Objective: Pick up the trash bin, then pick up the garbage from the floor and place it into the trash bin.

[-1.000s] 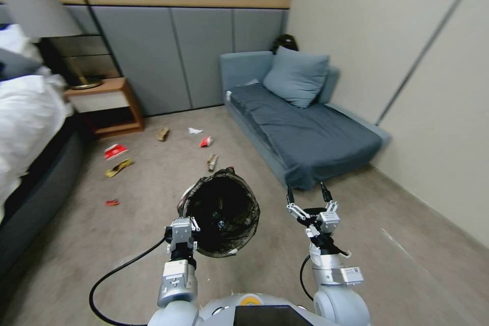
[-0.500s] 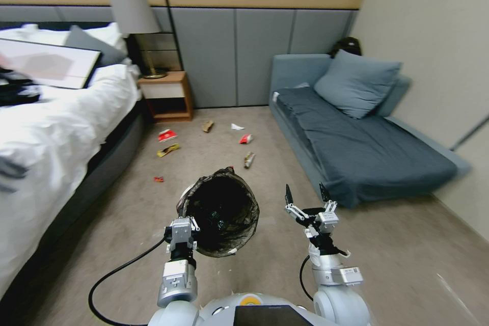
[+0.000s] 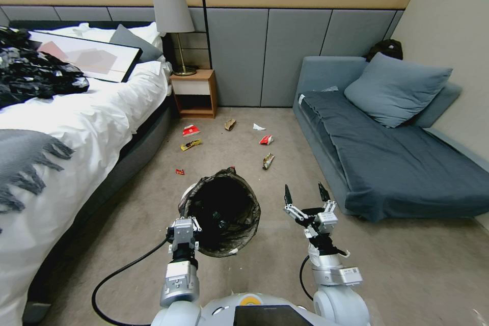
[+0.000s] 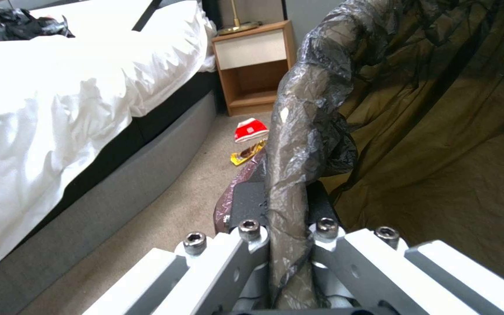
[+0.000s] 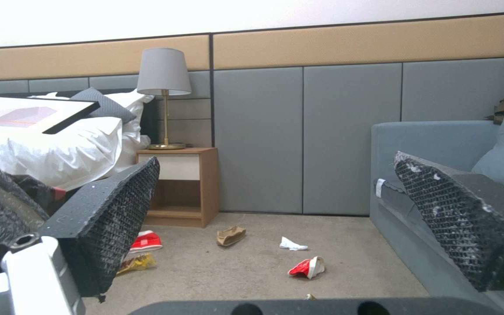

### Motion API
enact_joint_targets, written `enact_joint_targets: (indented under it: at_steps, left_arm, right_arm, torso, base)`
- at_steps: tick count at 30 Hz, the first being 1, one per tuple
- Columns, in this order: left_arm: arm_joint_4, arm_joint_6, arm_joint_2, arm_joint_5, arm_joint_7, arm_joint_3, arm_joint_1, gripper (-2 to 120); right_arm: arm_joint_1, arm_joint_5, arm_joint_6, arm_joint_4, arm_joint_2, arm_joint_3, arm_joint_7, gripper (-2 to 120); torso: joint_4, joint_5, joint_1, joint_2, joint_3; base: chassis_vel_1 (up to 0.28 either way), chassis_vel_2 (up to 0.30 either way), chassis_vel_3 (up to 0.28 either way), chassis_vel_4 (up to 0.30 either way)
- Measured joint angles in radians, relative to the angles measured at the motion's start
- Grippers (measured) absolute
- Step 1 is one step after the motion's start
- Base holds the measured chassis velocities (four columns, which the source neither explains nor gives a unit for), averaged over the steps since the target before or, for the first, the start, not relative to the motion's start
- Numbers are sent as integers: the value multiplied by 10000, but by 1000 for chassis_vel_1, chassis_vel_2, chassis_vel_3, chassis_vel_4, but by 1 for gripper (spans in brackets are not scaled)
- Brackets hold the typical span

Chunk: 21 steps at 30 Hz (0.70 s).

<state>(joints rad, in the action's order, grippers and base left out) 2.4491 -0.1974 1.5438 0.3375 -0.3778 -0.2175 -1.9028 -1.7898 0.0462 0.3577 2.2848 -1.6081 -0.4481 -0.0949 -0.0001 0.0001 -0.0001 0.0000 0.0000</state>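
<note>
Pinching the bagged rim of the trash bin (image 3: 220, 212), the left gripper (image 3: 183, 227) holds it off the carpet (image 3: 397, 265), its fingers (image 4: 246, 205) pressed on either side of the rim. Just beside the bin, the right gripper (image 3: 304, 197) hangs empty with fingers spread wide. Well beyond both sets of fingertips, the garbage (image 3: 266, 161) lies scattered on the floor between the bed (image 3: 76, 127) and the sofa (image 3: 387, 158); a nightstand (image 3: 193, 92) with a lamp (image 3: 172, 15) stands behind it.
</note>
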Motion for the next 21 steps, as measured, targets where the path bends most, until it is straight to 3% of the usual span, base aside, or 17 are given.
enact_joint_targets:
  at_steps: [21]
  left_arm:
    - [-31, 81, 5, 56, 25, 89, 36, 0]
  right_arm:
    - [-1, 31, 87, -27, 0, -59, -65, 100]
  torso:
    - [1, 0, 0, 0, 0]
  base:
    - [0, 0, 0, 0]
